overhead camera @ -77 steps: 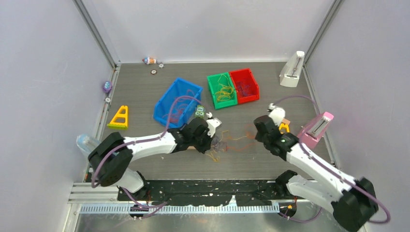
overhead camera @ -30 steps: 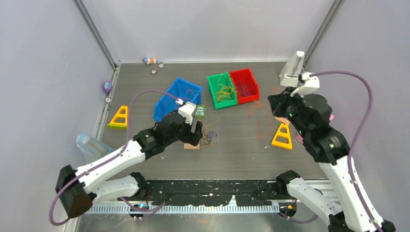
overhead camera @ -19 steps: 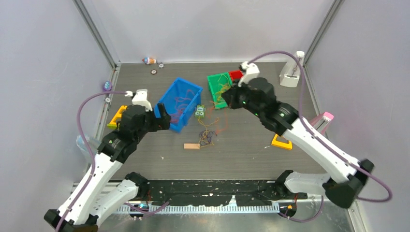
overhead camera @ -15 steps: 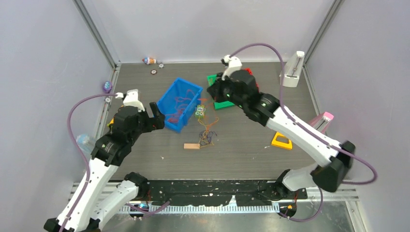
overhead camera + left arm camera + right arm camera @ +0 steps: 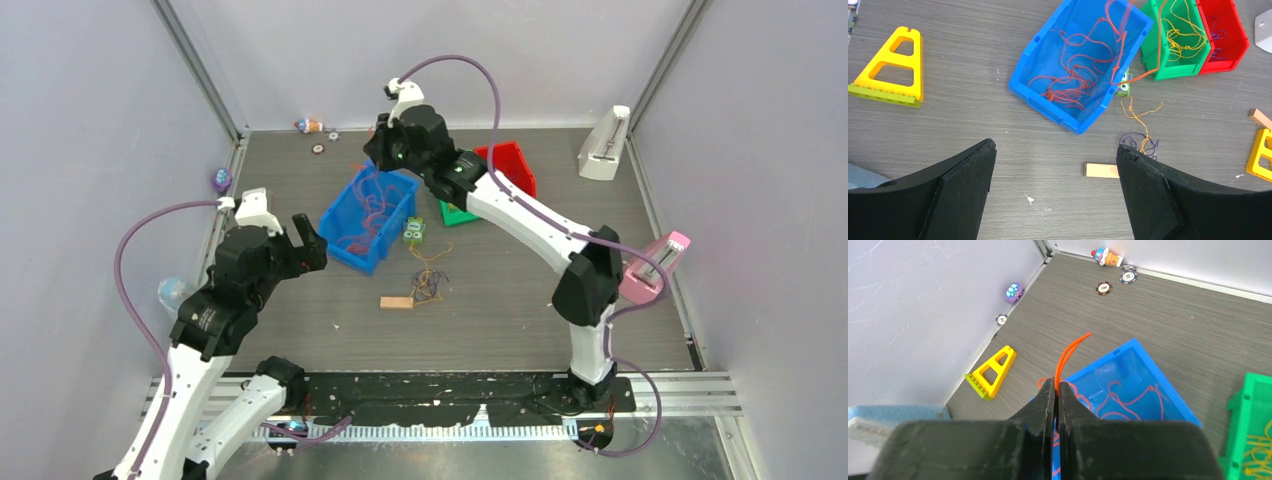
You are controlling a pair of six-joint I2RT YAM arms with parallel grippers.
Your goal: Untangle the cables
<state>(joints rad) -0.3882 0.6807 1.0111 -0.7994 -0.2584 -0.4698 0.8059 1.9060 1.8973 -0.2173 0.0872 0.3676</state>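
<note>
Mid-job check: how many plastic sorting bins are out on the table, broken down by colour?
Blue open-top plastic bin: 1
Green open-top plastic bin: 1
Red open-top plastic bin: 1
Total: 3

Tabletop (image 5: 948,120): you have grey, matt wood-grain.
Blue bin (image 5: 1048,107): glossy, smooth plastic.
Orange cable (image 5: 1066,351): smooth, slightly shiny.
Your jaws: matt black, scuffed.
Block (image 5: 1100,170): bare wood.
</note>
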